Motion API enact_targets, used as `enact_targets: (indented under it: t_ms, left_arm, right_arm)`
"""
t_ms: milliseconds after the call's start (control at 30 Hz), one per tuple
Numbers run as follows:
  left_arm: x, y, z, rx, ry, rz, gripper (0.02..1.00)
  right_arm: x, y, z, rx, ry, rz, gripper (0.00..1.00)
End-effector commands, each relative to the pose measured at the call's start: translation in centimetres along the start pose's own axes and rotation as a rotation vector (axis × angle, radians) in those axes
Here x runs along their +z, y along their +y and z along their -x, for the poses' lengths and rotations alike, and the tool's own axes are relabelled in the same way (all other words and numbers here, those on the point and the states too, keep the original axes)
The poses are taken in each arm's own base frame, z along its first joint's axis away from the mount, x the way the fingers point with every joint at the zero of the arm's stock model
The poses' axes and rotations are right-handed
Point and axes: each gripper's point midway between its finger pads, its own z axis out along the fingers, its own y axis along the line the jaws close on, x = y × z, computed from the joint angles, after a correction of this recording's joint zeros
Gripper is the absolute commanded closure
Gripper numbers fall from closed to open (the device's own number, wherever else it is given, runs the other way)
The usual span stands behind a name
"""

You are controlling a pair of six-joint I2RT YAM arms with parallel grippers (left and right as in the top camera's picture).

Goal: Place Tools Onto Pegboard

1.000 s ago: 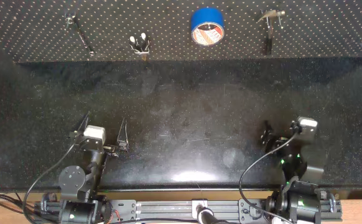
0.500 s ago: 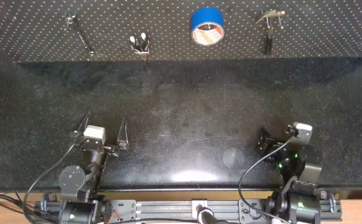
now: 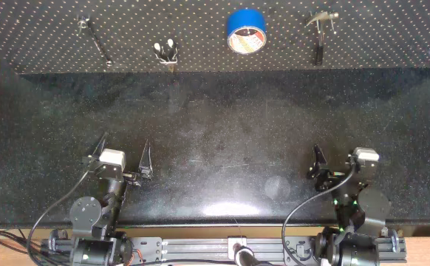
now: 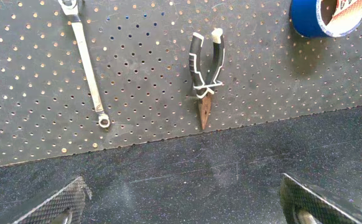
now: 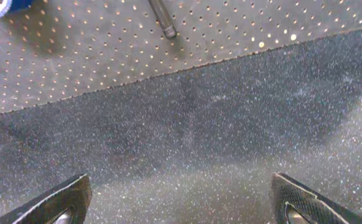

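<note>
blue round tape roll (image 3: 245, 32) hangs on dotted black pegboard (image 3: 392, 37).

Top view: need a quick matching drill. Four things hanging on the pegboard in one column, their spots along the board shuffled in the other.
Things:
1. wrench
2. pliers
3. blue tape roll
4. hammer

Places along the pegboard, as the top view shows it:
A. second from the right
B. farthest left
C. farthest right
D. second from the left

Pairs: 1-B, 2-D, 3-A, 4-C
</note>
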Motion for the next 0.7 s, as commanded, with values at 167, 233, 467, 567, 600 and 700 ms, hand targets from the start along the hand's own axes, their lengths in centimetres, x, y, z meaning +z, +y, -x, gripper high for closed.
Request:
enact_targets:
  t_ms: [167, 233, 467, 567, 600, 700]
  left_arm:
    - [-0.1, -0.3, 0.0, 0.012, -0.004, -0.02, 0.023]
    - [-0.1, -0.3, 0.0, 0.012, -0.005, -0.02, 0.025]
    - [-0.1, -0.3, 0.0, 0.012, -0.005, -0.02, 0.023]
    - [-0.1, -0.3, 0.0, 0.012, -0.004, -0.02, 0.025]
    - [-0.1, -0.3, 0.0, 0.012, -0.005, -0.02, 0.023]
    - [-0.1, -0.3, 0.0, 0.012, -0.005, -0.02, 0.023]
  right_arm:
    - [0.2, 1.5, 3.1, -0.294, -0.19, 0.049, 0.066]
    - [0.3, 2.1, 3.6, -0.444, -0.24, 0.056, 0.066]
    - [0.2, 1.7, 5.5, -0.5, -0.348, -0.031, 0.066]
    - [0.4, 0.8, 5.1, -0.488, -0.322, -0.098, 0.066]
    - [0.6, 0.7, 4.4, -0.489, -0.29, -0.1, 0.066]
    - [0.8, 1.0, 3.8, -0.493, -0.268, -0.074, 0.066]
